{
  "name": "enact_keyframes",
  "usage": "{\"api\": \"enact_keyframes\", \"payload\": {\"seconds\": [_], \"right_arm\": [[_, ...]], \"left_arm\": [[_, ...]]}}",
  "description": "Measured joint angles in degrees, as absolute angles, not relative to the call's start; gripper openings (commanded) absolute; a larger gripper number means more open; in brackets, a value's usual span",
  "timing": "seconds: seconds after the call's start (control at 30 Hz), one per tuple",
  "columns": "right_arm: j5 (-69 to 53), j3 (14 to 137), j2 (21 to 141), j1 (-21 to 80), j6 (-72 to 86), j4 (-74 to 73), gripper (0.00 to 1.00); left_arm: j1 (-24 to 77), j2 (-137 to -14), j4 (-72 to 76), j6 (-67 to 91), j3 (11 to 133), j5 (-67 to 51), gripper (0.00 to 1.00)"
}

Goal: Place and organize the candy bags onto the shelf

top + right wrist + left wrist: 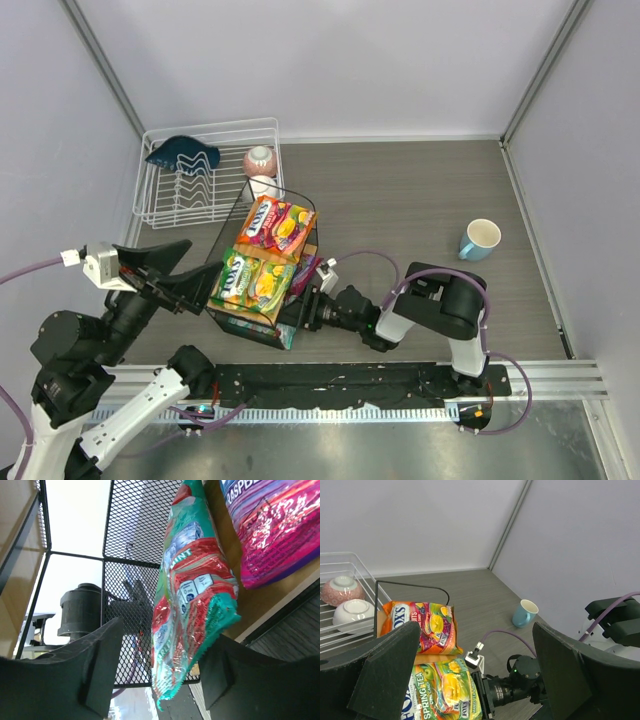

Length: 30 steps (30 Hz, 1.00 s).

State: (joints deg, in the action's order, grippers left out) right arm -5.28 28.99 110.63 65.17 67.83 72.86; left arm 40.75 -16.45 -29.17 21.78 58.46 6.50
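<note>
The right gripper [161, 655] sat inside the lower tier of the shelf [135, 525], its jaws parted around the crinkly teal bag [192, 605] with a gap at one finger. It looked to be setting that bag beside the glossy purple bag [275, 535] on the wooden board. The left gripper [476, 677] hung wide and empty near the top tier, where the yellow-green bag [252, 282] and, farther back, the orange-red bag [275, 227] lay flat.

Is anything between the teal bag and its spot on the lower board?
Nothing visible. The teal bag is already inside the shelf, between the open fingers of the right gripper, beside the purple bag.
</note>
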Motion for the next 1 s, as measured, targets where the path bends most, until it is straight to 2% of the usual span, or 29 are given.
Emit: {"api": "enact_keyframes", "payload": {"seconds": [0.37,0.63,1.0], "right_arm": [[-5.1,27.0,105.8,65.5,65.9,69.6,0.78],[-4.5,27.7,99.9,65.6,62.3,58.3,0.79],[-2.1,32.9,99.5,67.5,58.8,42.6,0.80]], "left_arm": [[40.8,-16.4,-29.3,21.8,57.9,6.5,1.00],[40.8,-16.3,-29.3,21.9,57.8,6.5,1.00],[40.8,-15.9,-29.3,22.0,57.3,6.5,1.00]]}}
